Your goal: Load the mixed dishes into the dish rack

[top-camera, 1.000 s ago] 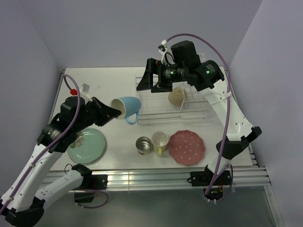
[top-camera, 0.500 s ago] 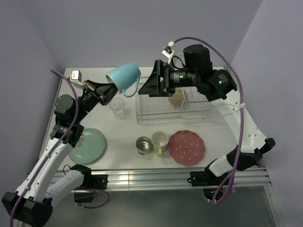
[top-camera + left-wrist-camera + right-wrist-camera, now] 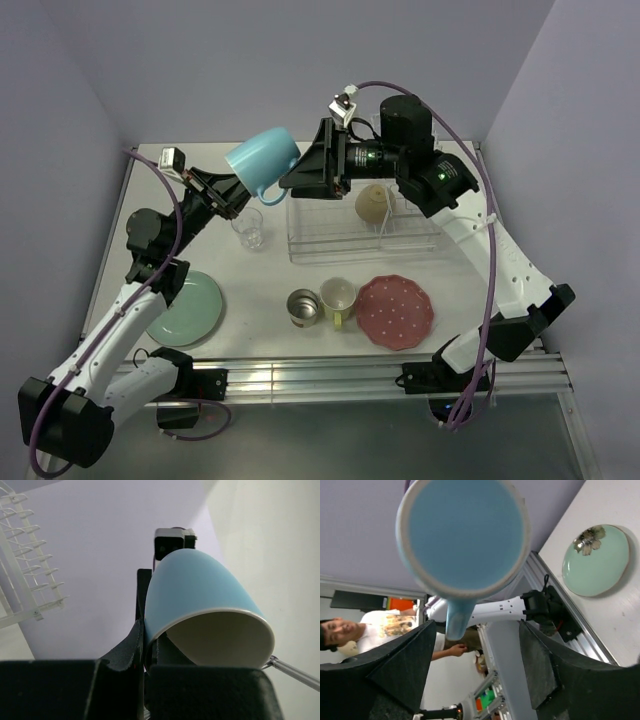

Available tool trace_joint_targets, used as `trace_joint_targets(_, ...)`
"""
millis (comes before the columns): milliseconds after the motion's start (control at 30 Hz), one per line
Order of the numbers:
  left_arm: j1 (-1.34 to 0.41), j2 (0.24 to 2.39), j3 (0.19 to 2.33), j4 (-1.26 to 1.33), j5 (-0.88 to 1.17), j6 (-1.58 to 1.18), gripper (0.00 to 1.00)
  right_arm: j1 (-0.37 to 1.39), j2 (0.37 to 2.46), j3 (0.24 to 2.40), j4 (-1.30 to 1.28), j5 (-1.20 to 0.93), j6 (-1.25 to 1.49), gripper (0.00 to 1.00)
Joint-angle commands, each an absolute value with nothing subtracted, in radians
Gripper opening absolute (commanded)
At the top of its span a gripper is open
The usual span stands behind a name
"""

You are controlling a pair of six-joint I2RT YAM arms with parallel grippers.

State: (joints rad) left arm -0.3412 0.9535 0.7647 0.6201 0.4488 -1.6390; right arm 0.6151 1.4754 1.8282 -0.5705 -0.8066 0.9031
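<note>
Soft, even overhead light brightens the white table (image 3: pixel 270 285), leaving only faint shadows on it. In the left wrist view the light-blue mug (image 3: pixel 200 595) looks sharp, its inside shaded. The black foreground is nearly featureless.

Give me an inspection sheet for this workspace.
Surface: white table, dishes on it.
Job's things: rack holds the bowl; blue mug in the air; glass, green plate, metal cup, yellow mug and pink plate on the table.
Clutter: nothing seen.
Hands: left hand shut on the blue mug's rim; right hand open, facing the mug.
Cables: purple cables loop along both arms.
Surroundings: lilac walls; person in the right wrist view.
</note>
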Motion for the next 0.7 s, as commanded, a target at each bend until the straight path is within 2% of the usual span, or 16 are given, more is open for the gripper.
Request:
trace_joint_targets(0, -0.344, 0.95, 0.804, 0.811, 0.462, -1.671, 0.0, 0.612, 1.445, 1.789, -0.397, -0.822, 1.009, 0.73)
trace_joint_targets(233, -0.359, 0.98, 0.808, 0.83, 0.479, -1.654, 0.0, 0.623, 1.456, 1.786, -0.356, -0.765, 1.065, 0.61)
trace_joint_targets(667, -0.374, 1.005, 0.808, 0.815, 0.494, -1.623, 0.0, 0.68, 1.479, 1.784, -0.354, -0.712, 1.078, 0.47)
